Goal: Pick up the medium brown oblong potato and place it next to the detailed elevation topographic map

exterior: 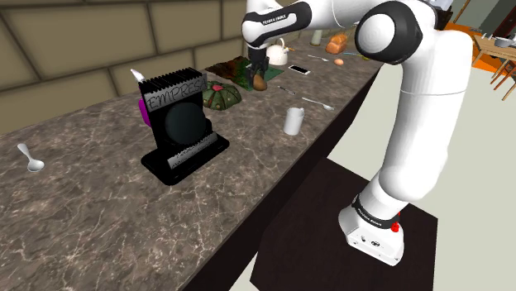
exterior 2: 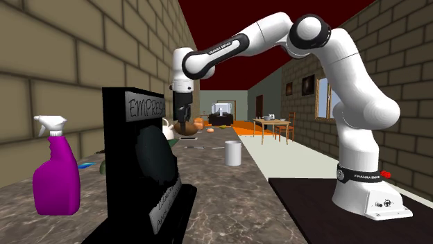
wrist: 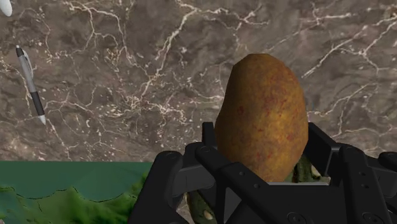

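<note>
A brown oblong potato (wrist: 265, 121) sits clasped between my black fingers, held above the marbled counter (wrist: 159, 70). In the shoulder view my gripper (exterior: 259, 80) hangs over the far part of the counter with the potato (exterior: 260, 82) at its tip. Just under it lies the green relief map (exterior: 234, 69), whose green edge (wrist: 70, 191) shows beside the fingers in the wrist view. From the second exterior view the gripper (exterior 2: 184, 125) holds the potato (exterior 2: 186, 127) a little above the surface.
A black stand with a dark ball (exterior: 182, 124) stands mid-counter, a purple spray bottle (exterior 2: 55, 173) behind it. Nearby are a green cushion-like object (exterior: 222, 96), a white cup (exterior: 293, 121), a white spoon (exterior: 31, 159), a pen (wrist: 32, 83), a kettle (exterior: 277, 54) and a phone (exterior: 299, 69).
</note>
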`<state>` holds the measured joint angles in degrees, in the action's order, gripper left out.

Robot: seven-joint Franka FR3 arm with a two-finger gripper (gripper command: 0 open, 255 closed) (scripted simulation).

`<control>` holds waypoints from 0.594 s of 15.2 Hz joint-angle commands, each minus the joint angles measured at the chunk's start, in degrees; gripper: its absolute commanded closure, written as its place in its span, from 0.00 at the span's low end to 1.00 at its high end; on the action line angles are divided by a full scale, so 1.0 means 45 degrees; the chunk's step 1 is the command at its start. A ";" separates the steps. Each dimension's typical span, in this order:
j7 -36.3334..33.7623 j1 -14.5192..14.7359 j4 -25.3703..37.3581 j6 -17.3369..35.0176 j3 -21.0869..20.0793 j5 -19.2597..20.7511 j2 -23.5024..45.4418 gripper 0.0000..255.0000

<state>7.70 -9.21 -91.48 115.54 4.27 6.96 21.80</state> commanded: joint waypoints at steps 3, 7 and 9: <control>0.1061 -0.0739 0.0747 -0.0108 0.0256 -0.0210 0.0512 1.00; 0.2138 -0.1531 0.1827 -0.0341 0.0477 -0.0460 0.1235 1.00; 0.2662 -0.1938 0.2505 -0.0520 0.0568 -0.0595 0.1677 1.00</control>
<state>18.46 -17.00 -82.37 113.57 6.65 4.65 27.73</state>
